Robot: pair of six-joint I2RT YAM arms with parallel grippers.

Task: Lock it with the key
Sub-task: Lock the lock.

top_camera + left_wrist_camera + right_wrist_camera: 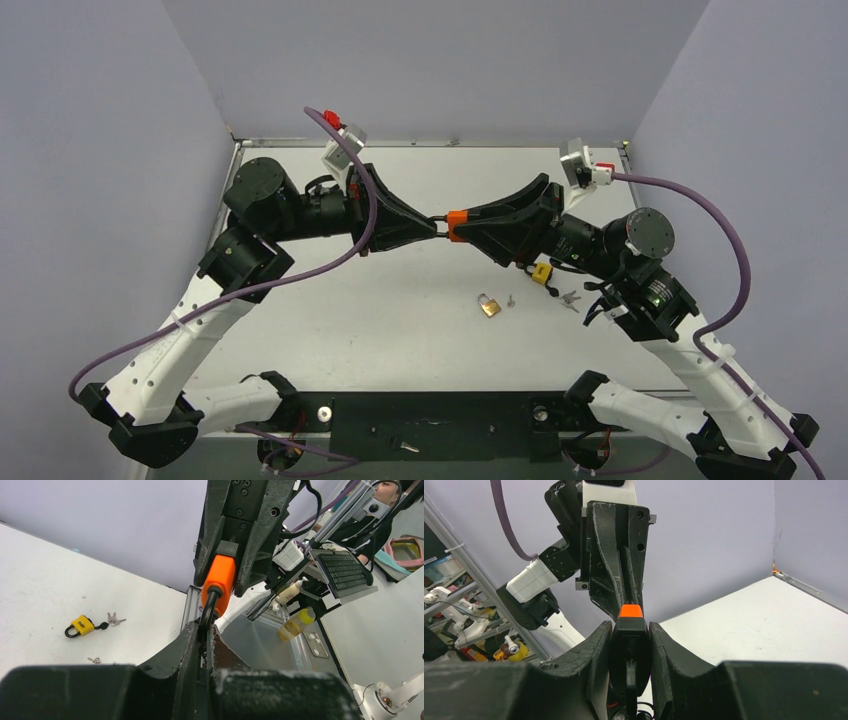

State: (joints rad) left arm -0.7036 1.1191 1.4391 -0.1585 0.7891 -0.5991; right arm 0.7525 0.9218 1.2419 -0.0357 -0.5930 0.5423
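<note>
Above the white table [380, 330], the right tool [468, 225] clamps the body of an orange plastic-cased padlock [219, 577]. The left tool [205, 630] is pinched tight on its black shackle [209, 605]. The padlock looks rigid, light and slick, best gripped by its flat sides. Small silver keys [570, 297] lie on the table.

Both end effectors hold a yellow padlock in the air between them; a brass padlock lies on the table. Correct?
No: the padlock between the left end effector and right end effector is orange, as the left wrist view shows. The rest stands.
</note>
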